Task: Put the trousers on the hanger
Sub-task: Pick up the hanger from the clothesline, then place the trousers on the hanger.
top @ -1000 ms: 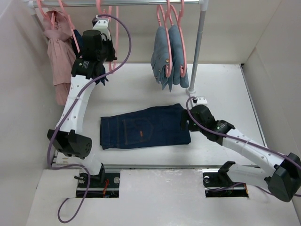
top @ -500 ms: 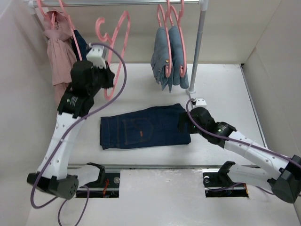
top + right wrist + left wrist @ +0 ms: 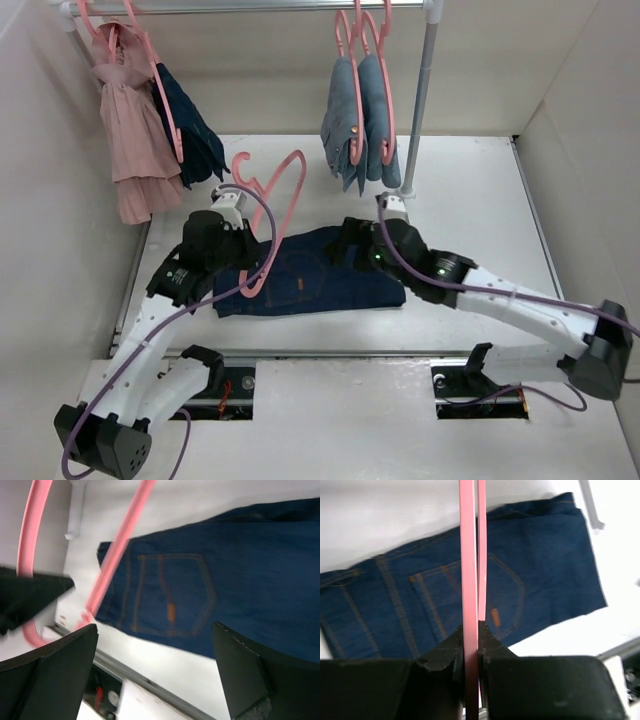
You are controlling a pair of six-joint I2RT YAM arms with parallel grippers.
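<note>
Left gripper (image 3: pixel 471 635) is clamped on the pink hanger (image 3: pixel 468 555), off the rail. The trousers (image 3: pixel 320 275) lie folded flat just below it. Right gripper (image 3: pixel 155 655) hovers wide open and empty over them. Threading and draping not yet done.

Dark denim cloth on the trousers (image 3: pixel 545 570), matt and coarse-woven, with tan stitching standing out. The hanger (image 3: pixel 468 555) is thin pink plastic, smooth, with a faint sheen. The left gripper (image 3: pixel 471 627) is black matt plastic. The table (image 3: pixel 470 220) is white, smooth and matt, and the rack pole (image 3: pixel 420 100) is pale metal with a dull shine.
</note>
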